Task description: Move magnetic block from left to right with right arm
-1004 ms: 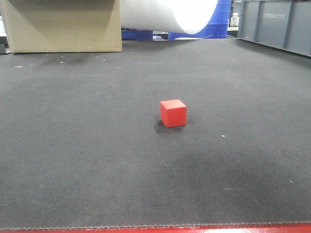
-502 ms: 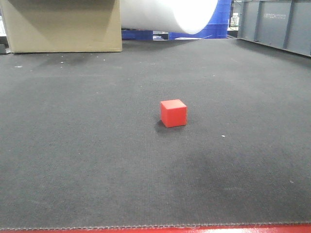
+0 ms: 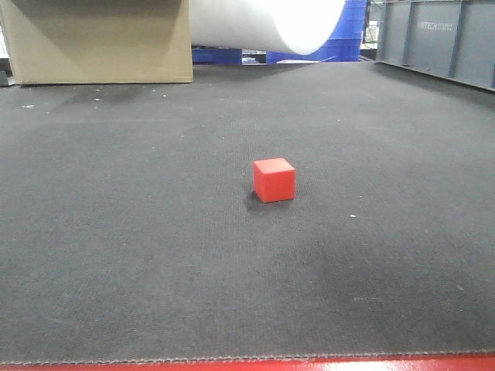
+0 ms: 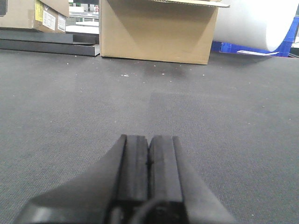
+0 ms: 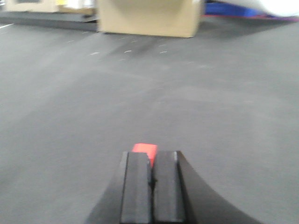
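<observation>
Nothing on the table [image 3: 116,255] has really moved; only the view shifted slightly. Approach step: the magnetic block [image 3: 274,180] sits untouched, just ahead of the right arm [image 5: 151,184], whose jaws are pressed together. Next they must spread wide and advance to straddle it

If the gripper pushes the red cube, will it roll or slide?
The red cube probably slides, not rolls: it sits on a flat face with sharp edges. The dark mat looks textured, so it may drag or tip. It looks rigid.
</observation>
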You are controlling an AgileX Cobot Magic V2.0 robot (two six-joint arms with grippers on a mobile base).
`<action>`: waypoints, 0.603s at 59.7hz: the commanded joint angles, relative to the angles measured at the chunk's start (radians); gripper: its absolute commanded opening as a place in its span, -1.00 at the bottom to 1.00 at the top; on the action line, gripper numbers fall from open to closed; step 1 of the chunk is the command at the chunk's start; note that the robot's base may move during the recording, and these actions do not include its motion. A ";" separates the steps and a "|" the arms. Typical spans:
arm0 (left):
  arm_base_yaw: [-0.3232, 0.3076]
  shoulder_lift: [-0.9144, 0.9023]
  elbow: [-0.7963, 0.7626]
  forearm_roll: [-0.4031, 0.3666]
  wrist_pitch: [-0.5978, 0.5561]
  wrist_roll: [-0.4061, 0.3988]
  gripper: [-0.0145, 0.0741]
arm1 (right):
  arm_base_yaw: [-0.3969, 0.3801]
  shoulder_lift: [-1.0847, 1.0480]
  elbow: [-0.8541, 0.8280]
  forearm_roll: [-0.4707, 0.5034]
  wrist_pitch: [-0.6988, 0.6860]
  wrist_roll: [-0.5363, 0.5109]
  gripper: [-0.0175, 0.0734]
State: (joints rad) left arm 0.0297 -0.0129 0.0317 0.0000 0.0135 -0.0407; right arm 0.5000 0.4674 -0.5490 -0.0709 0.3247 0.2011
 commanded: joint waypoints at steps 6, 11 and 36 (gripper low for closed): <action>0.001 -0.014 0.009 0.000 -0.090 -0.007 -0.94 | -0.204 -0.130 0.080 0.161 -0.162 -0.201 -0.47; 0.001 -0.014 0.009 0.000 -0.090 -0.007 -0.94 | -0.309 -0.213 0.160 0.195 -0.209 -0.235 -0.47; 0.001 -0.014 0.009 0.000 -0.090 -0.007 -0.94 | -0.551 -0.467 0.491 0.192 -0.366 -0.235 -0.47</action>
State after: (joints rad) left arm 0.0297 -0.0129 0.0317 0.0000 0.0135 -0.0407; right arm -0.0359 0.0102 -0.0679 0.1177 0.0777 -0.0247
